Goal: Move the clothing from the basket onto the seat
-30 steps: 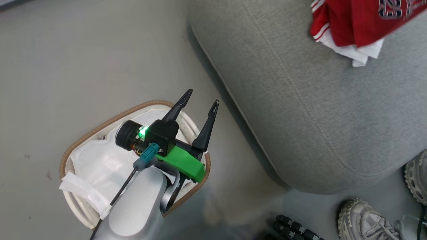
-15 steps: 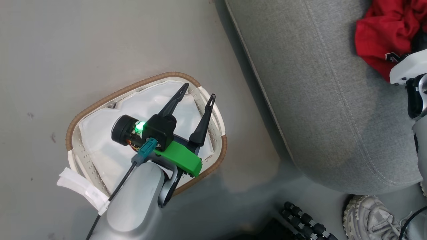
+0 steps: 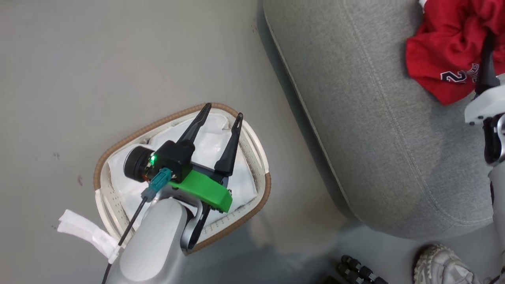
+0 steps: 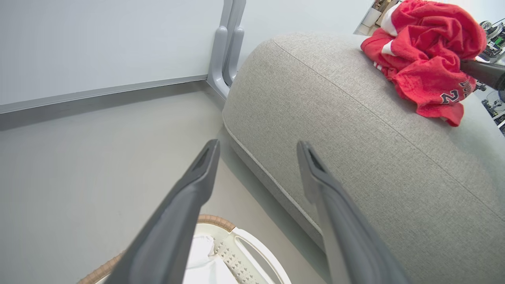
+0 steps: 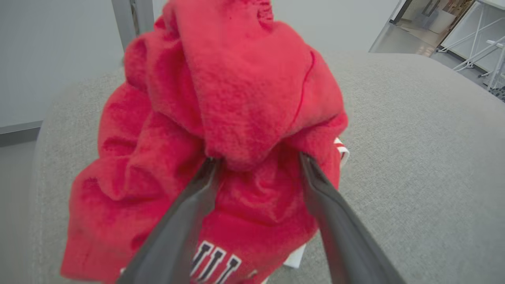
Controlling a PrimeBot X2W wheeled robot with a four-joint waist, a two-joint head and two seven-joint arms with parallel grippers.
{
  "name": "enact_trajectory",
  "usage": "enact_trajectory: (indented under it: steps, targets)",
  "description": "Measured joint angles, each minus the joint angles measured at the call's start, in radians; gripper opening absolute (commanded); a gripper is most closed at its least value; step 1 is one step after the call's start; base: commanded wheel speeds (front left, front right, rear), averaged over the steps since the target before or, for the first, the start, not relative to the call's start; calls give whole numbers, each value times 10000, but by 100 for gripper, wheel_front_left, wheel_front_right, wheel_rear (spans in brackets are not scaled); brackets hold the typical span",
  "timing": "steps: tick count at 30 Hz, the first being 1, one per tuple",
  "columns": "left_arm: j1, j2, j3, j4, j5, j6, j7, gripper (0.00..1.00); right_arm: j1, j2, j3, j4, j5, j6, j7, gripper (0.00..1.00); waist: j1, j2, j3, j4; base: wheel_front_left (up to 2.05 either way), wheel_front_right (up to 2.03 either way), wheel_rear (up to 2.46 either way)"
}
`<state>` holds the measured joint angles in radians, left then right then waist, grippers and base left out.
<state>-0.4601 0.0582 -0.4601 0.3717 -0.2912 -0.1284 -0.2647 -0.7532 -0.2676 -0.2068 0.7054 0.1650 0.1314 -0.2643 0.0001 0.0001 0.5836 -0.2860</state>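
The red clothing lies bunched on the grey seat, with dark lettering showing on it. In the right wrist view my right gripper is open, its fingers spread on either side of a fold of the clothing. One of its dark fingers shows against the cloth in the head view. My left gripper hangs open above the basket, with nothing between its fingers. The basket holds a white liner. In the left wrist view the left gripper points toward the seat and the clothing.
The basket stands on the grey floor just left of the seat's rounded corner. A white strip hangs off my left arm's cable. A pale shoe and black ribbed parts lie by the seat's front. A wall and a grey post stand beyond.
The head camera has shifted. My right gripper has gone from shut to open at the red clothing, which now rests on the seat. The left gripper stays open over the basket.
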Motion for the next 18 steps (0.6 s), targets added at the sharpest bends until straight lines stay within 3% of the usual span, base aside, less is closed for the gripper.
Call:
enact_trajectory:
  steps: [12,18]
  targets:
    - [1215,-56,1720,-270,-4,0,-2,100,2276,418,815,-1883,366,0,2,100,-1,0,-1664,191,0,0,0]
    - [1859,-84,2771,-265,343,228,0,100,3083,907,1634,-2761,669,0,0,100,-1,0,-2329,698,0,0,0]
